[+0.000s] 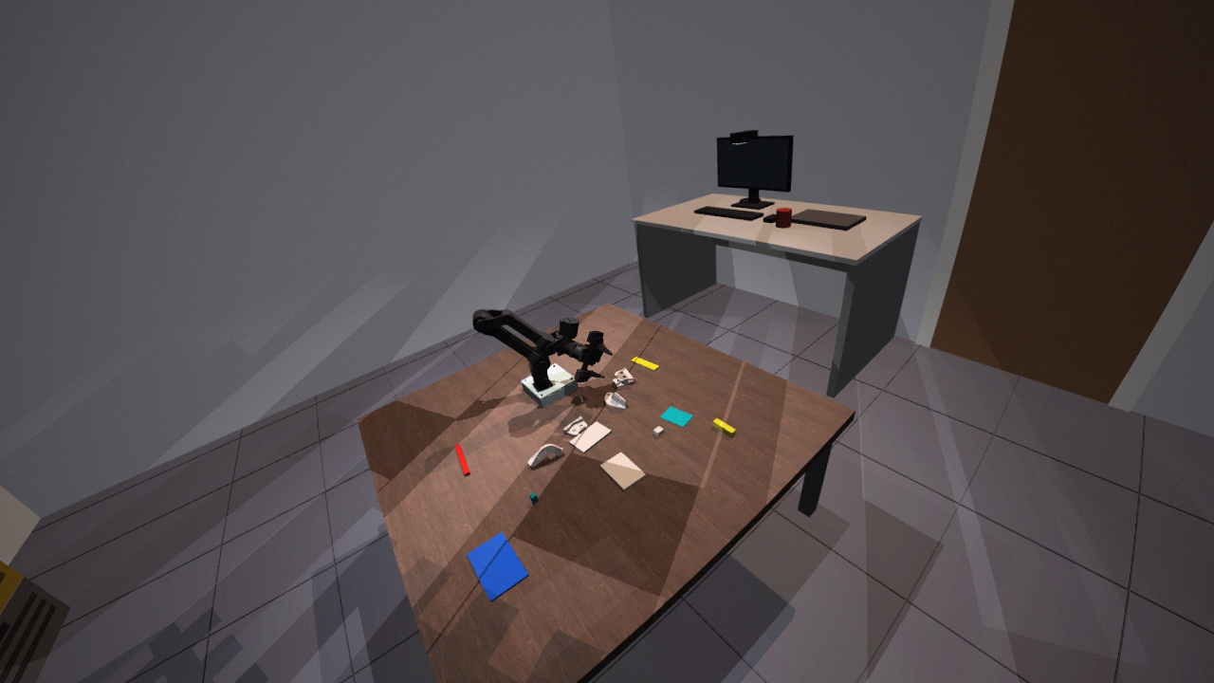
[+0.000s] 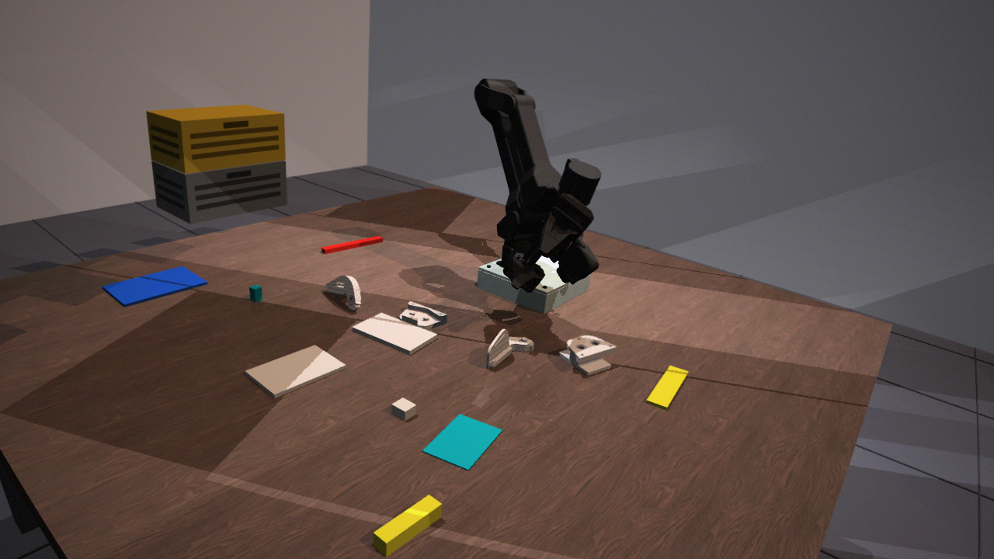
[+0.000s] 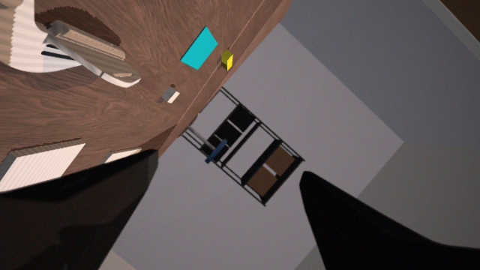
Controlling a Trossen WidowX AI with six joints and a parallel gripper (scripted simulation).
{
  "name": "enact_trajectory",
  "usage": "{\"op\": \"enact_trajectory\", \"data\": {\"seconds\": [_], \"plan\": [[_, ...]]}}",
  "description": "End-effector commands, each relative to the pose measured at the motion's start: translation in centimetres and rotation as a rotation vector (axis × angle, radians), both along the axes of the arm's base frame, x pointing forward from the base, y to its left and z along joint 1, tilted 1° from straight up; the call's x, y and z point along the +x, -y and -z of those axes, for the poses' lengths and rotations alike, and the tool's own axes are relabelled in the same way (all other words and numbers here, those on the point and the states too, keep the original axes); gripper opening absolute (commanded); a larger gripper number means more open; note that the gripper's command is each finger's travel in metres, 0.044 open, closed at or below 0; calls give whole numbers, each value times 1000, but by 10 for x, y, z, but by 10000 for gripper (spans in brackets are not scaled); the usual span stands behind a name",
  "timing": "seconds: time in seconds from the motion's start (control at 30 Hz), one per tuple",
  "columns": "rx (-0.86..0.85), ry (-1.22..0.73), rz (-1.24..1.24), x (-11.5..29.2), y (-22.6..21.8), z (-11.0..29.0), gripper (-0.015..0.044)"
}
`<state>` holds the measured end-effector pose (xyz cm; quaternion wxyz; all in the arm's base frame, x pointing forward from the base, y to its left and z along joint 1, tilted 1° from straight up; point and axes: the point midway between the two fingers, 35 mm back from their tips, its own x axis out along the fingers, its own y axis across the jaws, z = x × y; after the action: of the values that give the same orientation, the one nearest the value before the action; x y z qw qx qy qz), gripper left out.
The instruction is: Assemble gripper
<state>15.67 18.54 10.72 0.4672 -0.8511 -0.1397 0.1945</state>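
Observation:
My gripper (image 1: 604, 362) (image 2: 556, 272) (image 3: 232, 168) is open and empty, raised beside the arm's base, with its fingers pointing over the table. A pale curved jaw (image 1: 545, 455) (image 2: 353, 292) lies apart from the other parts. Another pale jaw (image 1: 615, 399) (image 2: 497, 349) lies nearer the gripper; a jaw-like part with gear teeth (image 3: 26, 49) shows large in the wrist view. A low pale part with holes (image 1: 575, 427) (image 2: 421, 316) and a pale part with two round features (image 1: 623, 376) (image 2: 592, 346) lie separately. I cannot tell which is the gripper base and which the housing plate.
White plate (image 1: 590, 436) (image 2: 394, 333), beige plate (image 1: 622, 470) (image 2: 295, 369), small pale cube (image 1: 657, 431) (image 2: 404, 408), cyan sheet (image 1: 676, 415) (image 2: 463, 441) (image 3: 199, 49), yellow bar (image 1: 724, 427) (image 2: 408, 525), yellow strip (image 1: 645, 363) (image 2: 668, 387), red bar (image 1: 462, 459) (image 2: 352, 244) and blue sheet (image 1: 497, 566) (image 2: 154, 286) lie around.

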Motion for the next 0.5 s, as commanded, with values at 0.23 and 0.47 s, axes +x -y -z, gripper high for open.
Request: {"op": "enact_trajectory", "data": {"seconds": [0.23,0.47], "plan": [[31,-57,12,4,-6,1,440],[72,-132,33,9,-13,2,440]]}}
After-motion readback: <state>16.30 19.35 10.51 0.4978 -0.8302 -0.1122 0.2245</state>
